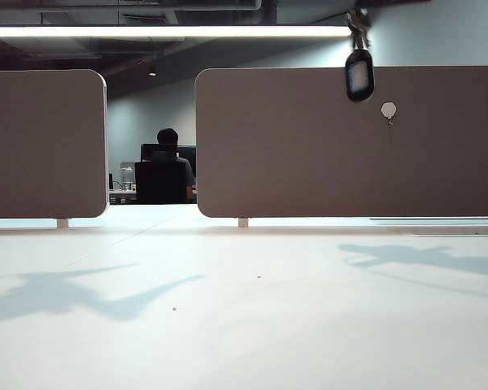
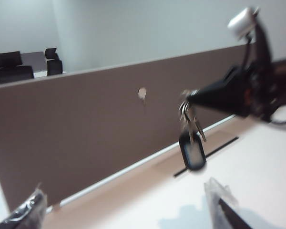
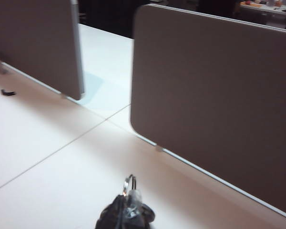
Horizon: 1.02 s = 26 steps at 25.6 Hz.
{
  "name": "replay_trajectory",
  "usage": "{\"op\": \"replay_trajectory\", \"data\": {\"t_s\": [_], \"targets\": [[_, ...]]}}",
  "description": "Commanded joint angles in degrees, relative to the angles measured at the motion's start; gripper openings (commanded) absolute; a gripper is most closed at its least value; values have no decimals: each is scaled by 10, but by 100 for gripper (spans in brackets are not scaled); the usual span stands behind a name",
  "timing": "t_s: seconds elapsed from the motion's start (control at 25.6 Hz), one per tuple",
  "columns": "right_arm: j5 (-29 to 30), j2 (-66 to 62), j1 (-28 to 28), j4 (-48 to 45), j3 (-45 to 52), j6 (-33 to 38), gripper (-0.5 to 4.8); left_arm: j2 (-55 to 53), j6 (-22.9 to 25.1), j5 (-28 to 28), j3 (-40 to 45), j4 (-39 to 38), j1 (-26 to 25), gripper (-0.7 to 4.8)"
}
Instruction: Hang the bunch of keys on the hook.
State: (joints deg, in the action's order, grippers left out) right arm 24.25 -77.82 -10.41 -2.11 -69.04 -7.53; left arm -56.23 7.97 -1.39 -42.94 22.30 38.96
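The right gripper (image 2: pixel 193 98) is pinching the bunch of keys (image 1: pixel 359 69) aloft, just left of the hook (image 1: pixel 389 110); hanging is still pending. The left gripper (image 2: pixel 128 210) is moving, wide open.

Silver keys with black oval fob (image 1: pixel 359 71) hang from the right gripper (image 3: pixel 127 204), up-left of the small hexagonal wall hook (image 1: pixel 389 109) on the partition panel (image 1: pixel 293 146); the left gripper (image 2: pixel 128 210) is high over the table (image 1: pixel 244 309).

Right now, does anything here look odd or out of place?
Only the bunch of keys dangling in mid-air, pinched by the shut right gripper, above and left of the empty hook on the partition. The open left gripper hangs nearby. Nothing looks spilled or broken.
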Motion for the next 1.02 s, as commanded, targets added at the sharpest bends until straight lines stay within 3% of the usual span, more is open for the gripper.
{"op": "replay_trajectory", "data": {"t_s": [0.04,0.55,1.02], "targets": [[23,-46,31,-28,-43,5,-6,-59,0,-17,-65,-2,0,479],[61,-263,142,-33,-267,5,-6,-298,-3,-16,-310,-75,-5,479],[50,-427,169,-38,-460,52,-6,-435,-20,-25,-474,-100,-19,479]]}}
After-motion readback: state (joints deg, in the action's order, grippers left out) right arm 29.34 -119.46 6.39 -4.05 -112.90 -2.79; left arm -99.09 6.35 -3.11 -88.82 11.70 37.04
